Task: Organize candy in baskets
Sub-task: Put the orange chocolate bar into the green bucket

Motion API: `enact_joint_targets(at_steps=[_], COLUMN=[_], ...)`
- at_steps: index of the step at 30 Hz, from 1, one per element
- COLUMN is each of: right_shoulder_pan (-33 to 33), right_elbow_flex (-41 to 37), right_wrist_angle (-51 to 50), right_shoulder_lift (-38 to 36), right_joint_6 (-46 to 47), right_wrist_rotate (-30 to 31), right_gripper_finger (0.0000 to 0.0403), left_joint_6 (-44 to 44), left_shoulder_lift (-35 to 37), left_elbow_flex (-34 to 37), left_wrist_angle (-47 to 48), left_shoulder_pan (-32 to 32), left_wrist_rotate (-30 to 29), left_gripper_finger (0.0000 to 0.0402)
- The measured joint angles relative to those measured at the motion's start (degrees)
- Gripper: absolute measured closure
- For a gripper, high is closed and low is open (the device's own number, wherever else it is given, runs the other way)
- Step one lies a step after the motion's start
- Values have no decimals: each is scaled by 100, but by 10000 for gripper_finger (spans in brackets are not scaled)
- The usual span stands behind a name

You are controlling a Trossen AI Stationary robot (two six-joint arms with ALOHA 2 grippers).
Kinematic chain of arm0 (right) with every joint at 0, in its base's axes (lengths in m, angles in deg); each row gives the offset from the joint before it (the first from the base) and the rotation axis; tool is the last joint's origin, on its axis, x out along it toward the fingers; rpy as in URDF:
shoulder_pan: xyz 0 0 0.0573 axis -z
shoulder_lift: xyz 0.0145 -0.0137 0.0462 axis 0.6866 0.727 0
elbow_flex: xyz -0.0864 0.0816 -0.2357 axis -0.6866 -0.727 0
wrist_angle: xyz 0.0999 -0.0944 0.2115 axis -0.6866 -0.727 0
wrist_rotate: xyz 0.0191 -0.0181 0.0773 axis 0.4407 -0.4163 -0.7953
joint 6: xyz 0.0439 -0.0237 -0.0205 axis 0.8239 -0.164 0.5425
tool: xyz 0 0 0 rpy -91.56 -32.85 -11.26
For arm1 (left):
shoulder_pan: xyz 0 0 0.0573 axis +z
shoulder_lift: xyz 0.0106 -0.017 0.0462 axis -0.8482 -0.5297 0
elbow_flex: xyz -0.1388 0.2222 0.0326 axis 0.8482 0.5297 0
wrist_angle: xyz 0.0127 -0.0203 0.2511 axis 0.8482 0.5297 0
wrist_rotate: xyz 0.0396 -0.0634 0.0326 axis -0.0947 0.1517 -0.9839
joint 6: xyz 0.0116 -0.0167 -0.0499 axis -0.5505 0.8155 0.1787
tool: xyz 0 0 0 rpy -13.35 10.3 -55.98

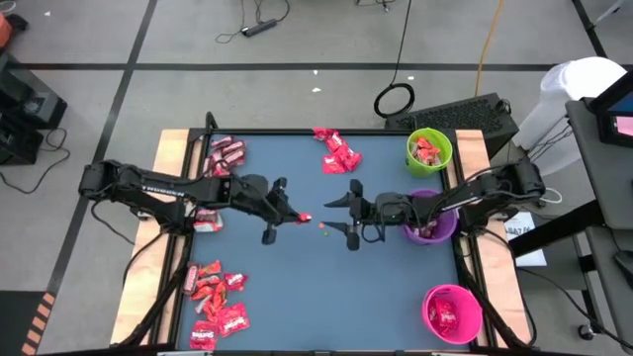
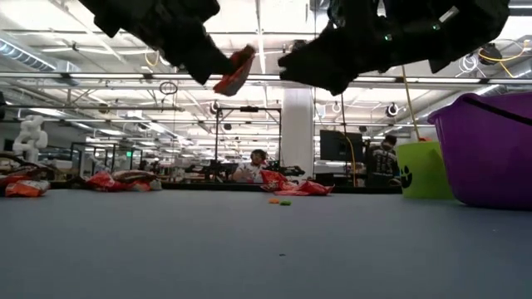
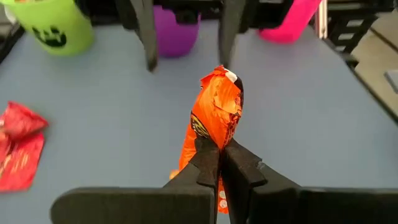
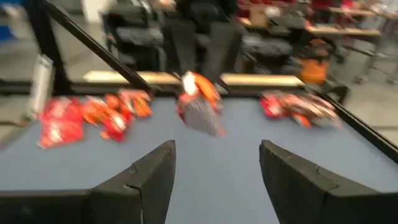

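My left gripper (image 1: 295, 215) hangs over the middle of the blue table, shut on one red-orange wrapped candy (image 3: 216, 112). Facing it from the right, my right gripper (image 1: 342, 214) stands open; its fingers (image 4: 155, 177) are apart, and the candy (image 4: 199, 102) is a little beyond them. Along the table's right side stand the baskets: lime green (image 1: 428, 150), purple (image 1: 431, 222) and pink (image 1: 453, 312). Heaps of candy lie at far left (image 1: 226, 153), far middle (image 1: 336, 150) and near left (image 1: 213, 297). My left gripper pinches the candy's crumpled wrapper (image 3: 210, 142) between its two fingers, which come from the table's left, slanting a little downward. Most of the candy sticks out past the fingertips (image 2: 235, 71), toward the right gripper. It is lifted well clear of the table.
A few tiny loose round sweets (image 1: 322, 227) lie on the table below the two grippers. The purple basket is right under the right arm. Wooden rails (image 1: 158, 198) edge the table left and right. Bare blue surface (image 1: 326, 287) lies toward the near edge.
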Motion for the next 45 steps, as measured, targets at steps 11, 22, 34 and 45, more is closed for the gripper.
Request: enact_joint_targets(at_steps=[11,22,34,45], right_shoulder_pan=[0,0,-2,4], right_elbow_flex=[621,1010,1010,1012], right_wrist_angle=[588,515,471,-551], right_shoulder_lift=[769,973,968,523], right_joint_6=[1,-79,-355,-406], right_wrist_rotate=[-220,-239,-241,-109], right_gripper_finger=[184,264,380,378], left_joint_6=[31,46,0,41], left_shoulder_lift=[0,0,0,2], left_elbow_flex=[-2,-1,7,41], left_wrist_angle=[-438,-467,-520,915], left_shoulder_pan=[-146,-176,-174,-93], left_wrist_rotate=[-70,-78,-68,-453], left_gripper_finger=[389,389,312,231])
